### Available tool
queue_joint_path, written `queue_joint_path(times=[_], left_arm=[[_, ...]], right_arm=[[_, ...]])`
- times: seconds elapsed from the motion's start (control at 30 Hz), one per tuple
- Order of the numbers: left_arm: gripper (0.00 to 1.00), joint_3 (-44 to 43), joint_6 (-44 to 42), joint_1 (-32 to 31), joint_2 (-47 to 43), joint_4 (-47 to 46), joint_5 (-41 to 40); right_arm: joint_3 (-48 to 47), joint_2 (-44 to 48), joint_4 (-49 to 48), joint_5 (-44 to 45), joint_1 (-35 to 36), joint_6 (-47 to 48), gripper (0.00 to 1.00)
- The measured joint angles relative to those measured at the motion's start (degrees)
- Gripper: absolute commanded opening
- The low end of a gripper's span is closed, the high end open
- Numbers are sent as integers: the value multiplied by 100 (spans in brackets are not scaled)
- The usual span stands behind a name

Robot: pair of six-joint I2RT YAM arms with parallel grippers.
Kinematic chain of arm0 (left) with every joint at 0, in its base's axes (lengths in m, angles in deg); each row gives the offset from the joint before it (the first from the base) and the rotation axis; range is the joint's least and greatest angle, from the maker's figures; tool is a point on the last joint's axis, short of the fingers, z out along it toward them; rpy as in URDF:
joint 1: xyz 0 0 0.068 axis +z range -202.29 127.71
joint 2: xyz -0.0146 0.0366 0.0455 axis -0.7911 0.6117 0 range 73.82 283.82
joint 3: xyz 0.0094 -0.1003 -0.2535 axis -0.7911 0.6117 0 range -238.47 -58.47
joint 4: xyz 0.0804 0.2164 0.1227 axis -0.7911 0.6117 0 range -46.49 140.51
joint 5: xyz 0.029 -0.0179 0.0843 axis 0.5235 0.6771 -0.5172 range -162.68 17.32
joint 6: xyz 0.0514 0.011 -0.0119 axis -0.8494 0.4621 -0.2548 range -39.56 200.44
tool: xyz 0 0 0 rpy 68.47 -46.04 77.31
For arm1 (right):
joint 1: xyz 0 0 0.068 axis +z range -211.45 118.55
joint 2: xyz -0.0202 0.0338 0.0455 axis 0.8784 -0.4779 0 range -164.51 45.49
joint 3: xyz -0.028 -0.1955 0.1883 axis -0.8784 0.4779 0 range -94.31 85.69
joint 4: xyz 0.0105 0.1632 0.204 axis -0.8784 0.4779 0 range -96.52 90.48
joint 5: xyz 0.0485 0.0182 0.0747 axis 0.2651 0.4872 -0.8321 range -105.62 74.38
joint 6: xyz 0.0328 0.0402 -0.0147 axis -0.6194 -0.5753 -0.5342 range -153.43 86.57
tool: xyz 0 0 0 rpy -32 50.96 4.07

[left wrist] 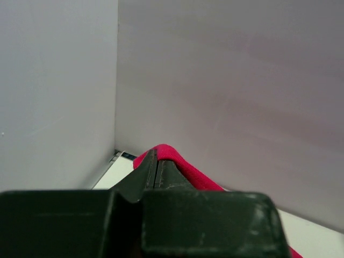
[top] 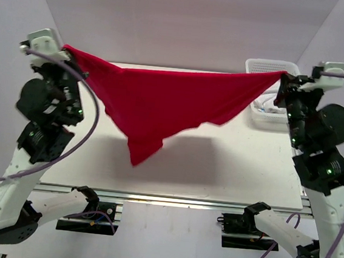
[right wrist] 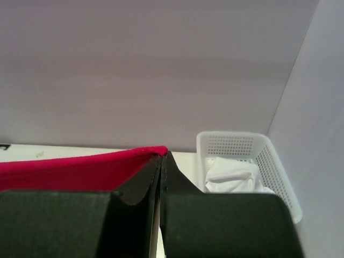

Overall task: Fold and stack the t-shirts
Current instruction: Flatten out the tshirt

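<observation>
Top external view: red t-shirt [top: 162, 100] hangs stretched above the surface [top: 229, 171], one corner clamped in the closed left end effector [top: 67, 49], the other in the closed right end effector [top: 283, 77], near a white mesh basket [top: 266, 67].

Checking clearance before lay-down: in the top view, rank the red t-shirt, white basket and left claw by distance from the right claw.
1. red t-shirt: corner pinched in the right claw, stretching away to its left.
2. white basket: just beside it, at the back right.
3. left claw: far left, gripping the shirt's other corner.
</observation>
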Motion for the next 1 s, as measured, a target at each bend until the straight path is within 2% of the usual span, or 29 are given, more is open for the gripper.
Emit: queue_joint_path(times=[0.27, 0.53, 0.73, 0.87, 1.0], left_arm=[[0, -310, 184, -11, -586, 380, 940], [0, -588, 326, 20, -765, 752, 1718], [0, -673, 269, 24, -826, 809, 2076], [0, -691, 83, 24, -584, 529, 2037], [0, -210, -391, 24, 46, -455, 1416]], right_arm=[[-330, 483, 109, -457, -4, 42, 0], [-380, 935, 260, -935, -4, 149, 0], [-345, 1071, 138, -975, -4, 275, 0], [-4, 1027, -160, -835, -2, 295, 0], [726, 737, -577, -531, -7, 291, 0]])
